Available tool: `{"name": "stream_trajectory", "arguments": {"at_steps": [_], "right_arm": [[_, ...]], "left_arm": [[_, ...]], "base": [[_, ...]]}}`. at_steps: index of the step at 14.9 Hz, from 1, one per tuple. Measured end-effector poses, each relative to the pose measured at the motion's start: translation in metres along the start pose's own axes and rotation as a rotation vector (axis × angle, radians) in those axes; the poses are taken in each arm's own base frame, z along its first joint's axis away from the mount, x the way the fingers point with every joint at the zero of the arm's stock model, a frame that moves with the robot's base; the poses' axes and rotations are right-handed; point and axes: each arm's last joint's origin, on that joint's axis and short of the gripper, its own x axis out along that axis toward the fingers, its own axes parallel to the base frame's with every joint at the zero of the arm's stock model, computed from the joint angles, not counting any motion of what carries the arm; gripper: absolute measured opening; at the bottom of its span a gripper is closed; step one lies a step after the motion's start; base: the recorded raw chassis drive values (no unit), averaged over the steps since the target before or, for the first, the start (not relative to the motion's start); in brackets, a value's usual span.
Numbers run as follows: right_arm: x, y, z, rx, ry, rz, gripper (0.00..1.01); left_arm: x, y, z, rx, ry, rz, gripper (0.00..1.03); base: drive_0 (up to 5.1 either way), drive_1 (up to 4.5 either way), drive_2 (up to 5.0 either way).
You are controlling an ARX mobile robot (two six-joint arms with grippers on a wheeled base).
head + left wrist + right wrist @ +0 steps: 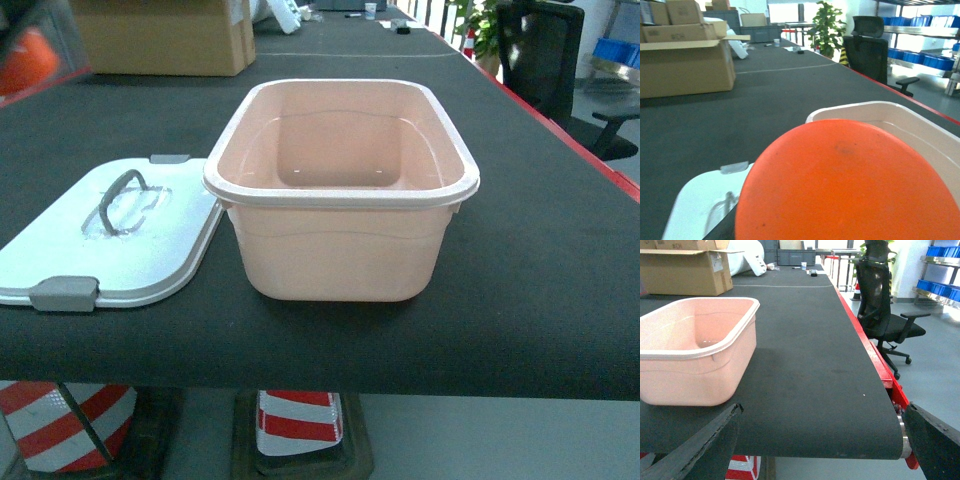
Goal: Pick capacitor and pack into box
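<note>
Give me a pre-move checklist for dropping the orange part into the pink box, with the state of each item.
1. Box open: ok, the lid lies flat on the table to its left.
2. Box upright: ok, it stands level on the black table.
3. Box interior free: ok, nothing shows inside in the head view.
4. Orange part held by the left gripper: ok, it fills the left wrist view and hides the fingers.
5. Right gripper clear of the box: ok, open, off its right side.
</note>
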Motion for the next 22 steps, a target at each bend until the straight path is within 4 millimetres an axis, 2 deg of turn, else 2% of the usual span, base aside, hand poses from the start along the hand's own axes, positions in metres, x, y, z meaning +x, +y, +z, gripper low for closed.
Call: {"name": "stream_trajectory", "arguments": {"at_steps": [2, 4, 6, 7, 8, 11, 13, 14, 15, 16, 17, 18, 19, 20, 21, 22], "right_arm": [[0.000, 0.000, 0.000, 0.000, 0.000, 0.000, 0.98], [0.000, 0.000, 0.000, 0.000, 0.000, 0.000, 0.98], [0.000, 0.000, 0.000, 0.000, 0.000, 0.000, 0.98], [0.000, 0.000, 0.000, 0.000, 0.000, 0.000, 0.98], [0.000, 0.000, 0.000, 0.000, 0.000, 0.000, 0.98], [0.000, 0.000, 0.000, 0.000, 0.000, 0.000, 0.98], [0.000, 0.000, 0.000, 0.000, 0.000, 0.000, 0.98], [0.000, 0.000, 0.000, 0.000, 0.000, 0.000, 0.98], [0.000, 0.000, 0.000, 0.000, 0.000, 0.000, 0.98], [0.000, 0.000, 0.000, 0.000, 0.000, 0.000, 0.98], [0.000, 0.000, 0.000, 0.000, 0.000, 0.000, 0.98], [0.000, 0.000, 0.000, 0.000, 0.000, 0.000, 0.98], [0.000, 0.000, 0.000, 0.000, 0.000, 0.000, 0.98], [0.000, 0.000, 0.000, 0.000, 0.000, 0.000, 0.98], [0.000, 0.000, 0.000, 0.000, 0.000, 0.000, 0.98], [0.000, 0.000, 0.000, 0.000, 0.000, 0.000, 0.98]], "left_arm": [[0.066, -0.029, 0.004, -0.008, -0.002, -0.079, 0.43], [0.116, -0.076, 0.009, 0.002, -0.024, -0.165, 0.43], [0.150, -0.107, -0.016, 0.000, 0.041, -0.210, 0.43], [0.164, -0.114, -0.033, 0.001, 0.056, -0.210, 0.43], [0.176, -0.116, -0.043, 0.005, 0.046, -0.195, 0.55], [0.182, -0.117, -0.040, 0.028, 0.010, -0.177, 1.00], [0.182, -0.118, -0.040, 0.028, 0.011, -0.178, 0.98], [0.177, -0.110, -0.035, -0.003, -0.071, -0.203, 0.98], [0.161, -0.092, -0.028, -0.035, -0.088, -0.182, 0.98], [0.146, -0.054, -0.010, -0.047, -0.121, -0.122, 0.98], [0.132, 0.001, 0.012, -0.035, -0.176, -0.007, 0.98], [0.121, 0.054, 0.011, -0.017, -0.161, 0.111, 0.98], [0.117, 0.092, -0.016, -0.028, -0.071, 0.186, 0.98], [0.120, 0.107, -0.053, -0.051, 0.041, 0.189, 0.98], [0.141, 0.115, -0.095, -0.057, 0.180, 0.176, 0.98], [0.149, 0.114, -0.106, -0.049, 0.216, 0.164, 0.98]], "base": [[0.0, 0.00, 0.0], [0.0, 0.00, 0.0], [0.0, 0.00, 0.0], [0.0, 0.00, 0.0], [0.0, 0.00, 0.0], [0.0, 0.00, 0.0], [0.0, 0.00, 0.0], [0.0, 0.00, 0.0], [0.0, 0.00, 0.0], [0.0, 0.00, 0.0], [0.0, 0.00, 0.0], [0.0, 0.00, 0.0], [0.0, 0.00, 0.0], [0.0, 0.00, 0.0], [0.0, 0.00, 0.0], [0.0, 0.00, 0.0]]}}
